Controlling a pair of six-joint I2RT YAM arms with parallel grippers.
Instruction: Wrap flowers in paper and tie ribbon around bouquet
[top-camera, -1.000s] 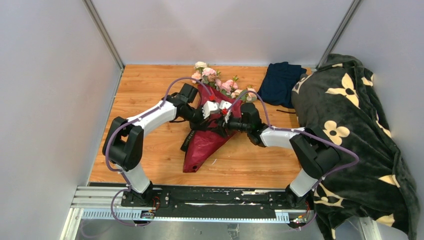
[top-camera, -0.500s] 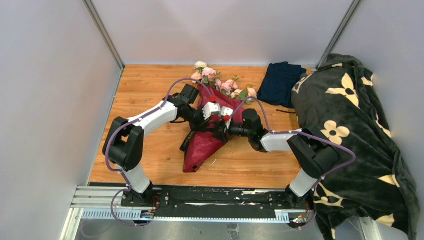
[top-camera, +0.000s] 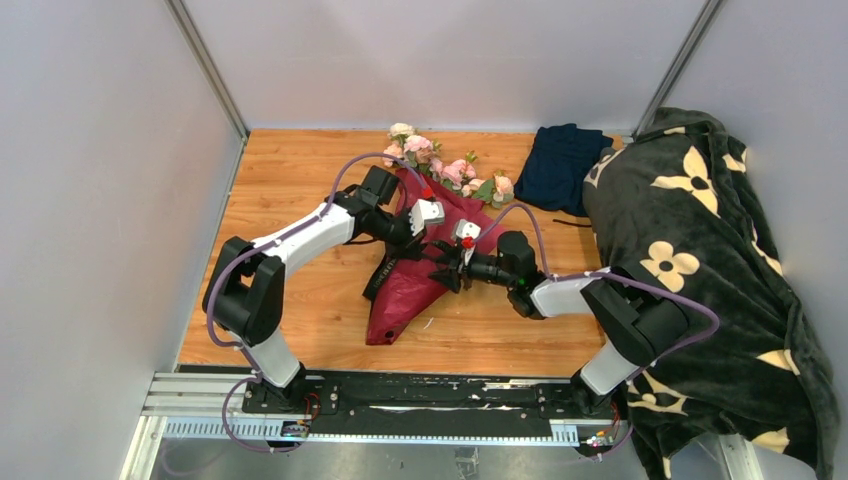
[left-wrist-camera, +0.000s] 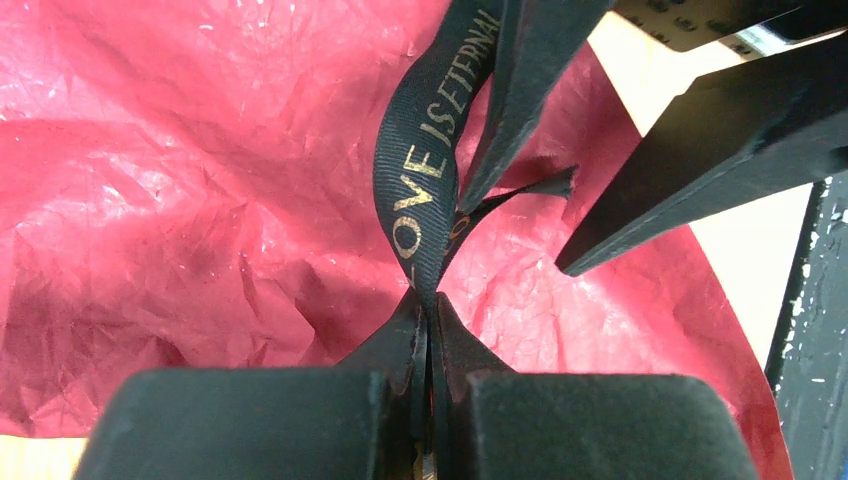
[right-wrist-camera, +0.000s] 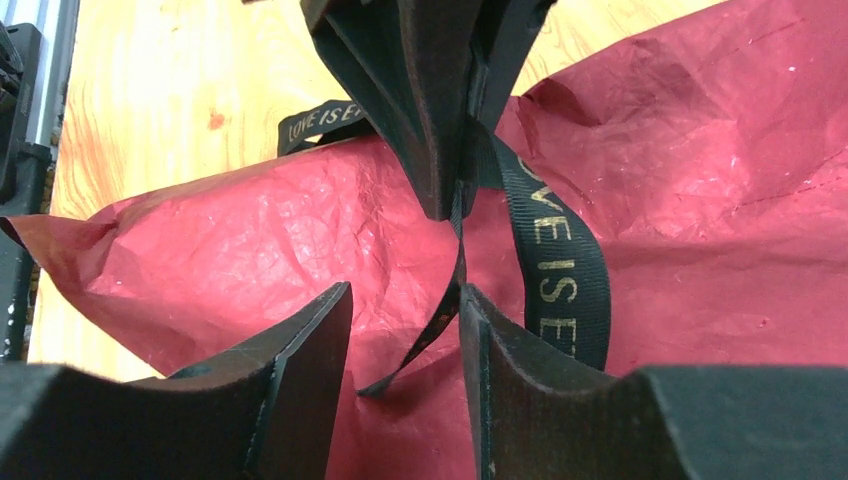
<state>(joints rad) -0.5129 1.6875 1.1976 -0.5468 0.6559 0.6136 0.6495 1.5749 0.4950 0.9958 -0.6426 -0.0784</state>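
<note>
You have the crinkly burgundy paper (top-camera: 408, 288) rolled into a cone, lying flat. Pink and cream flowers (top-camera: 425, 152) spill from the paper's wide far end. The gold-lettered black ribbon (left-wrist-camera: 418, 175) crosses the paper's middle, twisted and lifted.

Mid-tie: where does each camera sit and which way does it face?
Top external: above and behind the bases, looking down at the table and bouquet; both arms show.
Left wrist: on the left arm, looking along the left gripper, shut on the ribbon, over the paper.
Right wrist: facing left past the open right gripper at the left fingertips.
Shared: both wrist views show the ribbon and paper.
</note>
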